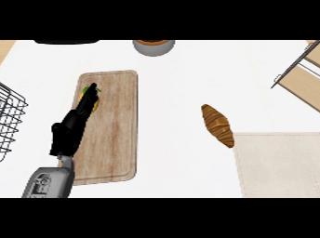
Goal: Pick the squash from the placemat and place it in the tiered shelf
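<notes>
Down at the bottom edge comes the left forearm (50,182), grey, rising onto the wooden cutting board (118,135). Its black left hand (70,130) stretches up the board's left side, fingers long and straight, tips touching the squash (93,95), a yellow-and-green thing lying near the board's upper left corner and mostly hidden by those fingers. No curl around it, so the hand is released, simply resting against it. Over to the left, a black wire basket (1,123), nothing visible inside. Bottom right, the pale placemat (286,162), bare cloth, with a croissant (217,125) just off its upper left corner. Top right, the tiered shelf (314,79), wooden boards in a dark frame. Top centre, a grey bowl (154,46), its contents unclear.
</notes>
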`<state>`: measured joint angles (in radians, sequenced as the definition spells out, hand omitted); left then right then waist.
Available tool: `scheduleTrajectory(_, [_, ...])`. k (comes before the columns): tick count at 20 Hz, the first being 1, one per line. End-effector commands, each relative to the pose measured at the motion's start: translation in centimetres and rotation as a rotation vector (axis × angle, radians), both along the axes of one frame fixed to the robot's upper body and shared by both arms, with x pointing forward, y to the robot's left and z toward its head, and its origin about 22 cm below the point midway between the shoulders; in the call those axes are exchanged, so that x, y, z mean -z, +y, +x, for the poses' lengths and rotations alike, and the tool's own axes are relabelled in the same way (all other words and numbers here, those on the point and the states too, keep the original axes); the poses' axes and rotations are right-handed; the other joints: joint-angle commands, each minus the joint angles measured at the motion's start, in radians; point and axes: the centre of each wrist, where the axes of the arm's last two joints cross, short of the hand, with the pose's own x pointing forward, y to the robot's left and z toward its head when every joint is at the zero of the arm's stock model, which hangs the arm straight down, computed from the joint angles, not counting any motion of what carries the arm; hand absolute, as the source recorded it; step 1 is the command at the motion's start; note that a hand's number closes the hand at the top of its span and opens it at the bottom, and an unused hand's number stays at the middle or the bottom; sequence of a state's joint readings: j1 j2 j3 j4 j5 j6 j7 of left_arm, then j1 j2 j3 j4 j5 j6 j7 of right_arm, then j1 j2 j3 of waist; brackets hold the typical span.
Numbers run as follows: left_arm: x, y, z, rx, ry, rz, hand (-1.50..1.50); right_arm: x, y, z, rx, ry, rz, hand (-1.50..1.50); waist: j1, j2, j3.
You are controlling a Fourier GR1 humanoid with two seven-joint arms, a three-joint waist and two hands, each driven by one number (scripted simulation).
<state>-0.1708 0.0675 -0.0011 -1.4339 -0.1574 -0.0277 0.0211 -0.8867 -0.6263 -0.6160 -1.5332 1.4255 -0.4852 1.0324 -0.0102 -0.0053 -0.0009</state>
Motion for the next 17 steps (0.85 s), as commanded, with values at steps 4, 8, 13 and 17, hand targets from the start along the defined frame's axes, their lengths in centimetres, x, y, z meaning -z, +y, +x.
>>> scheduleTrajectory(4, [0.3, 1.5, -0.5, -0.034, -0.002, 0.013, 0.00, -1.0, 1.4, -6.4, 0.056, -0.008, 0.231, -1.50, -0.027, -0.013, -0.001])
scheduleTrajectory(8, [0.8, 1.5, -1.6, -0.043, 0.021, -0.001, 0.00, 0.1, 1.9, -10.7, 0.066, 0.017, 0.289, -1.50, -0.040, -0.019, 0.000])
scheduleTrajectory(13, [0.2, 1.6, -1.3, -0.068, 0.023, 0.000, 0.00, 1.1, 3.2, -15.6, 0.042, 0.150, 0.297, -1.50, -0.066, -0.026, -0.001])
scheduleTrajectory(17, [0.0, 1.5, -1.8, -0.057, 0.014, 0.012, 0.00, 2.3, 4.2, -20.2, 0.011, 0.140, 0.292, -1.50, -0.065, -0.027, 0.001])
